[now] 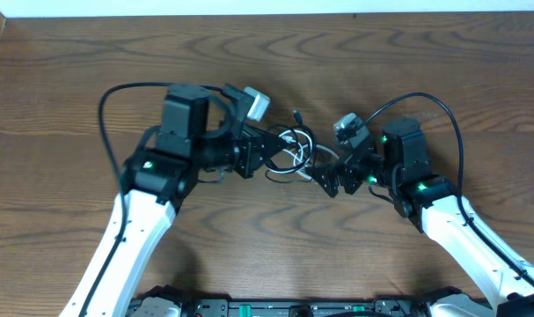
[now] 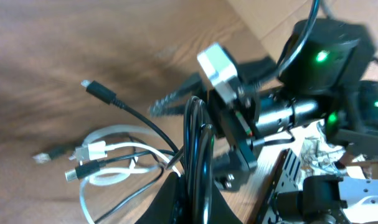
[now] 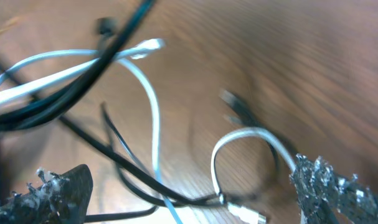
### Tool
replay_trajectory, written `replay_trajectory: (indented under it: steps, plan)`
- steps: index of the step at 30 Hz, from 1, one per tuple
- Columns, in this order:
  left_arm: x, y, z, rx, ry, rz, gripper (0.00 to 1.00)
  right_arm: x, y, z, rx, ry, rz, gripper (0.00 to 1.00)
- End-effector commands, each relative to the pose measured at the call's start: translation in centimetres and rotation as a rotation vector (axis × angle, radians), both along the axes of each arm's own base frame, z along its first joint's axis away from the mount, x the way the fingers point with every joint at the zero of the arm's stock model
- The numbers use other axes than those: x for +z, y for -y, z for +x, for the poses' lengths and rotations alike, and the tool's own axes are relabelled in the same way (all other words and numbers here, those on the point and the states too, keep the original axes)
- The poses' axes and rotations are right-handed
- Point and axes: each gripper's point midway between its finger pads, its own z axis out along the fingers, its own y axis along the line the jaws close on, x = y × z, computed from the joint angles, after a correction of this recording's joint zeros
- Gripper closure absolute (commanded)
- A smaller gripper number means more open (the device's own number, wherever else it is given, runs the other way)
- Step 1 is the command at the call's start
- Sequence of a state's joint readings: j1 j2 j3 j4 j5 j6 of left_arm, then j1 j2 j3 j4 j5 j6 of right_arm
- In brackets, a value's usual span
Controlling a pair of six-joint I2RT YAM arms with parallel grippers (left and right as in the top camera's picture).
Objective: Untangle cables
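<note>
The cables hang tangled over mid-table between my two arms. The white cable (image 1: 295,139) loops above the wood, and its coils and plugs (image 2: 111,149) show in the left wrist view. My left gripper (image 2: 192,198) is shut on a bundle of loops of the black cable (image 2: 195,134); one black plug end (image 2: 96,90) sticks out to the far side. My right gripper (image 3: 195,193) stands wide open just right of the tangle, with a white loop (image 3: 241,140) and black strands (image 3: 129,171) hanging between its fingers (image 3: 338,186), untouched.
The right arm's wrist and camera block (image 2: 288,93) sit close in front of the left gripper. Thick black robot wires (image 1: 108,106) arch over each arm. The table's far edge (image 1: 267,16) runs along the top.
</note>
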State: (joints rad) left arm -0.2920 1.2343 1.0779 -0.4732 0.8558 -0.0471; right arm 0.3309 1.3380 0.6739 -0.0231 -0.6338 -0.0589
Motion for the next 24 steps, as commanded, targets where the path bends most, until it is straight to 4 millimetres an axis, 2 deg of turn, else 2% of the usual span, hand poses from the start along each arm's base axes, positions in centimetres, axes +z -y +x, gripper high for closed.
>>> replay_trajectory:
  steps: [1,6,12,19,21,24]
  plan:
    - [3.7,-0.2,-0.7,-0.052,0.092,-0.084,0.93,2.8,-2.2,-2.6,0.243,0.101,0.115,0.01]
    - [5.2,-0.6,-0.4,-0.055,0.092,-0.152,0.92,4.1,-3.2,-5.0,0.389,0.108,0.21,0.02]
    - [5.8,-1.5,0.5,-0.018,0.111,-0.168,0.93,5.1,-3.5,-6.7,0.474,0.081,0.283,0.14]
    - [7.0,-1.9,1.4,0.021,0.104,-0.218,0.93,4.1,-3.3,-7.3,0.459,0.001,0.271,0.27]
    - [7.5,-1.8,1.3,0.006,0.109,-0.238,0.92,3.7,-3.2,-7.1,0.44,-0.01,0.253,0.25]
    - [8.1,-1.7,1.5,0.024,0.084,-0.266,0.93,2.0,-2.4,-5.4,0.332,-0.005,0.149,0.23]
